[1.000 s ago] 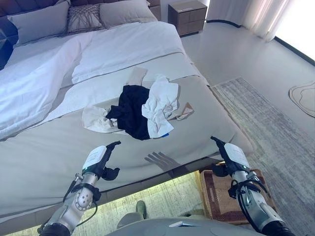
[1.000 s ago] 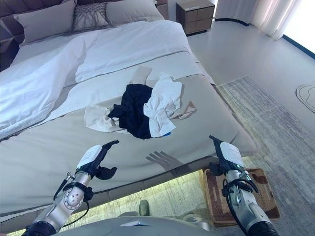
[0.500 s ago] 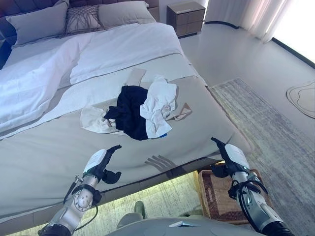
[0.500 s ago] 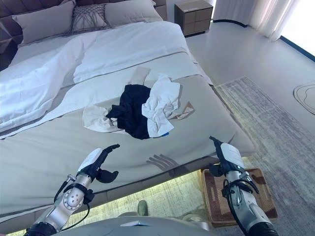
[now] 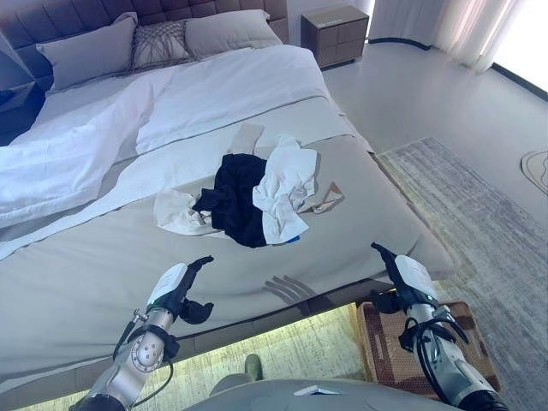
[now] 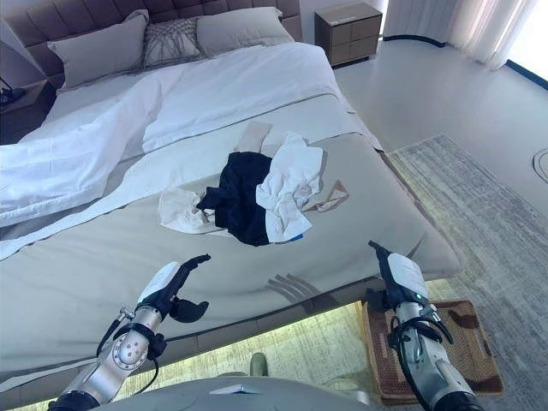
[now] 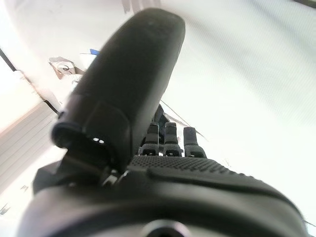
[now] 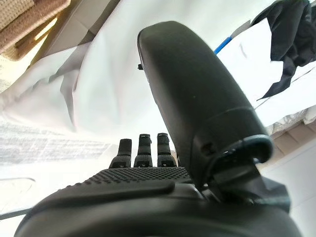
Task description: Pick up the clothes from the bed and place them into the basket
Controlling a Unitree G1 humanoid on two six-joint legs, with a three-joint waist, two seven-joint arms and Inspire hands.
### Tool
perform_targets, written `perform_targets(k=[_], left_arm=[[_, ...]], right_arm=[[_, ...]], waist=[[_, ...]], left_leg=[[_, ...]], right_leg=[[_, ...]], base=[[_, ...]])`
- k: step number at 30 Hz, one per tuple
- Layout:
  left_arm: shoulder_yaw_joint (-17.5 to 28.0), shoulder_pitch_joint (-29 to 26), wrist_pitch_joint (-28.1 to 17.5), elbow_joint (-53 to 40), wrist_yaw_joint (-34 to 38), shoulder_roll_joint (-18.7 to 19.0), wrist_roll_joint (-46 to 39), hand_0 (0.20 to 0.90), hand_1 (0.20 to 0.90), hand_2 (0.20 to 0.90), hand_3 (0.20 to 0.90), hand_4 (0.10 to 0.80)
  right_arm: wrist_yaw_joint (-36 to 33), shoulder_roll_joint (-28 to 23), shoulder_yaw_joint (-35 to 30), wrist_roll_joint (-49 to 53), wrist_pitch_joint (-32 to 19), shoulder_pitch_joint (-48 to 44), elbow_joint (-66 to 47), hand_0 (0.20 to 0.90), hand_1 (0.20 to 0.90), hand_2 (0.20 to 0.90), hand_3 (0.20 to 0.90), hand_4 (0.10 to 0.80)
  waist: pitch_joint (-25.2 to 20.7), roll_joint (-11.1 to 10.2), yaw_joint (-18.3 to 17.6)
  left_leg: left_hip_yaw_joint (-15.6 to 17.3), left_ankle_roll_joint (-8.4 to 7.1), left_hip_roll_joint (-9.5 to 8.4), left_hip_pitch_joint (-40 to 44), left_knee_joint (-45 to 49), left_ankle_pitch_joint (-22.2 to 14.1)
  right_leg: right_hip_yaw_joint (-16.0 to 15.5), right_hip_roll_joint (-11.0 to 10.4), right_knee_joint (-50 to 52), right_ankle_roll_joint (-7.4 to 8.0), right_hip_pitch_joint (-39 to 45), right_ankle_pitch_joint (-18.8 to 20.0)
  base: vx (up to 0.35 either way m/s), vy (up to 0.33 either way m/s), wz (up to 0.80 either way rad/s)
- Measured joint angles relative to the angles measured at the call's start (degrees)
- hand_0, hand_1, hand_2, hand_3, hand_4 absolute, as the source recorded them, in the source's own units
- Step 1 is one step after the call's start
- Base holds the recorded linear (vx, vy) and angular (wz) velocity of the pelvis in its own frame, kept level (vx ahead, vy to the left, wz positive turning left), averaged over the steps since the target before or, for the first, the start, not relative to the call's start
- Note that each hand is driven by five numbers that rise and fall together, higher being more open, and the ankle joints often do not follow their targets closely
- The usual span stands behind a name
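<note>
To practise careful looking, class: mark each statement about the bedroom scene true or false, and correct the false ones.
1. The clothes lie in a pile on the bed. True.
2. The basket stands on the bed. False: it is on the floor by the bed's corner.
3. The left hand holds a dark garment. False: it is open and empty.
4. The right hand is empty. True.

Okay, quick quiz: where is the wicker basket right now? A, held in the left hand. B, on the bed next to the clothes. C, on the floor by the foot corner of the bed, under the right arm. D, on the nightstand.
C: the basket sits on the floor by the bed's corner, beneath the right hand, while the clothes lie on the bed.
</note>
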Motion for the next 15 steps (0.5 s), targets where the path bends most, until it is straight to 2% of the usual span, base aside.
perform_targets(k=[8, 12, 15], left_arm=[[-0.1, 1.0, 0.0, 0.0, 0.4, -0.1, 0.0, 0.9, 0.9, 0.9, 0.9, 0.8], [-0.1, 0.8, 0.0, 0.0, 0.4, 0.1, 0.0, 0.9, 0.9, 0.9, 0.9, 0.8], [-0.7, -0.3, 0.0, 0.7, 0.4, 0.2, 0.0, 0.9, 0.9, 0.9, 0.9, 0.8]], right_arm=[[-0.1, 0.0, 0.0, 0.1, -0.2, 0.0, 0.0, 0.9, 0.9, 0.9, 0.9, 0.8], [-0.1, -0.3, 0.0, 0.2, -0.2, -3.8, 0.0, 0.9, 0.9, 0.9, 0.9, 0.8], [0.0, -2.9, 0.3, 2.4, -0.1, -8.3, 0.0, 0.9, 0.9, 0.9, 0.9, 0.8]], waist=[[1.2, -1.7, 0.7], [2.2, -2.3, 2.1], [3.8, -1.8, 3.2]], left_leg=[[-0.2, -0.06, -0.69, 0.1, 0.0, 0.0], [-0.9, -0.06, -0.84, 0.0, 0.0, 0.0], [-1.7, -0.06, -0.88, -0.2, 0.0, 0.1]], right_leg=[[-0.3, -0.3, 0.0, 0.0, 0.4, 0.0], [-0.9, -0.3, 0.0, 0.01, 0.9, 0.0], [-1.7, -0.5, 1.4, 0.31, 0.5, -0.3]], base=[[0.079, 0.015, 0.02], [0.062, 0.013, 0.09], [-0.016, 0.01, 0.15]])
